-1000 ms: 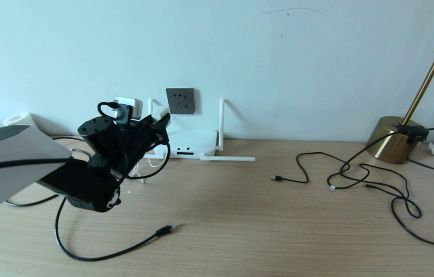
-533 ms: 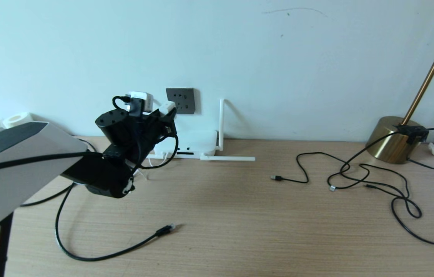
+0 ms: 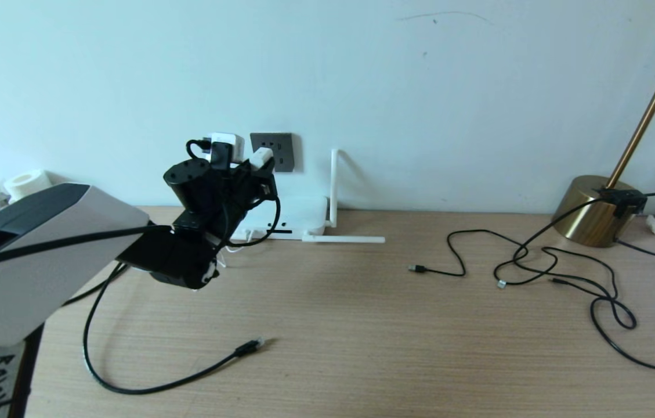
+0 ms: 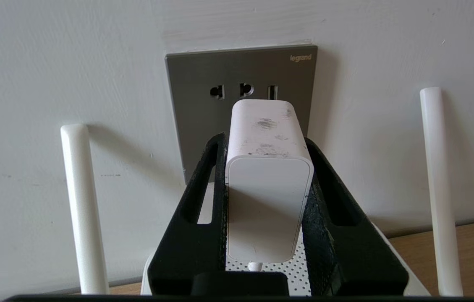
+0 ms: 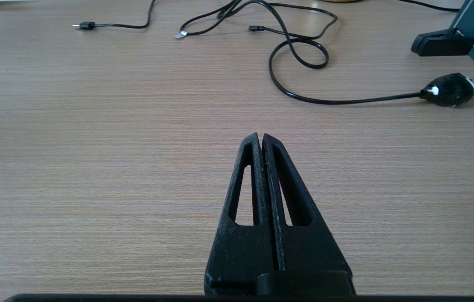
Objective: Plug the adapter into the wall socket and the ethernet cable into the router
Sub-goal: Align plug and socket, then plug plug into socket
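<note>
The left gripper [image 4: 267, 176] has its two black jaws clamped on the sides of the adapter [image 4: 268, 184], a small white plastic block with round corners and a thin white cord at its back. The adapter points at the wall socket [image 4: 241, 109], a dark grey square plate on the pale wall. It sits right in front of the plate, under the top row of holes. I cannot see its pins, so I cannot tell if they touch the plate yet.

I think the step in hand is plugging in the adapter. The next move seems to call for lining the pins up with the right holes and then pushing straight at the wall, slowly, so the block does not slip or tip in the jaws.

Below the socket sits the router [image 3: 298, 216], a flat white box with thin white stick antennas. One antenna stands up on each side of the socket, so there is little room to go sideways. One antenna lies flat on the wooden worktop [image 3: 362, 337].

The ethernet cable [image 3: 130, 383], thick and black with a clear tip, lies loose on the worktop near the front, well apart from the router. That part is not done yet.

The right gripper [image 5: 263, 140] has its jaws together, holding nothing, above bare worktop with lots of open room. Thin black cables [image 5: 295, 50] lie farther off
</note>
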{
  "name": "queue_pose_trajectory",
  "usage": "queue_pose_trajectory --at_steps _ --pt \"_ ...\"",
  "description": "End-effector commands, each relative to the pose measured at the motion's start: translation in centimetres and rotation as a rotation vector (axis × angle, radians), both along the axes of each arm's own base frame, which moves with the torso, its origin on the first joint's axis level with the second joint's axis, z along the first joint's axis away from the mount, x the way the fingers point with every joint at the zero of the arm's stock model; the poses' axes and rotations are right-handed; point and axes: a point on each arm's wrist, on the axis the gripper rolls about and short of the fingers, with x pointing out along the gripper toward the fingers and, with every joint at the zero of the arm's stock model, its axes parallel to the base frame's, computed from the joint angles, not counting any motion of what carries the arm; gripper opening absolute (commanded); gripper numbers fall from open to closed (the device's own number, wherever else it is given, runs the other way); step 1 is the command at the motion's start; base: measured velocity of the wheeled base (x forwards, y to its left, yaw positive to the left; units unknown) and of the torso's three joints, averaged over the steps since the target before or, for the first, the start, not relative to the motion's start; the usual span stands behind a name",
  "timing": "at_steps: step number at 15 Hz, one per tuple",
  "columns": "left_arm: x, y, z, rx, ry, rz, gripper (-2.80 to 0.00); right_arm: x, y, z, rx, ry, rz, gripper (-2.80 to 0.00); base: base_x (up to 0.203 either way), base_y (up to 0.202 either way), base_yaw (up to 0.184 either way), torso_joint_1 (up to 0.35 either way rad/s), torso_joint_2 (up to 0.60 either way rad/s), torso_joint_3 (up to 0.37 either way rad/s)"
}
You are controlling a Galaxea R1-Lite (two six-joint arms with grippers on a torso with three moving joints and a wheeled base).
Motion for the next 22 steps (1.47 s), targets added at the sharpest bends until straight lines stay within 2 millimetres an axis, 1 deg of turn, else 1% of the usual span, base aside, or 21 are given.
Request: queue_pose_trajectory --at_steps 1,6,11,16,22 --pt "0.4 -0.2 0.1 -0.005 -0.007 0.011 -2.8 0.0 0.0 0.0 0.001 0.0 0.0 -2.8 0.0 0.0 0.0 0.0 0.0 0.0" --pt "1.4 -0.5 -0.2 -0.018 -0.017 0.032 -2.8 0.0 0.0 0.0 0.0 0.0 0.002 -2.8 0.0 0.0 0.0 0.0 0.0 0.0" --pt "1.5 -0.5 -0.3 -0.017 -0.013 0.033 -2.8 0.0 0.0 0.0 0.0 0.0 0.0 -2.8 0.0 0.0 0.0 0.0 0.0 0.0" --pt "1.8 -0.6 0.4 -0.026 -0.035 0.038 -2.8 0.0 0.0 0.0 0.0 -0.001 0.0 -2.8 0.0 0.0 0.0 0.0 0.0 0.0" --pt "2.0 -0.6 0.0 -0.021 -0.019 0.038 -2.8 0.0 0.0 0.0 0.0 0.0 0.0 -2.8 0.0 0.0 0.0 0.0 0.0 0.0"
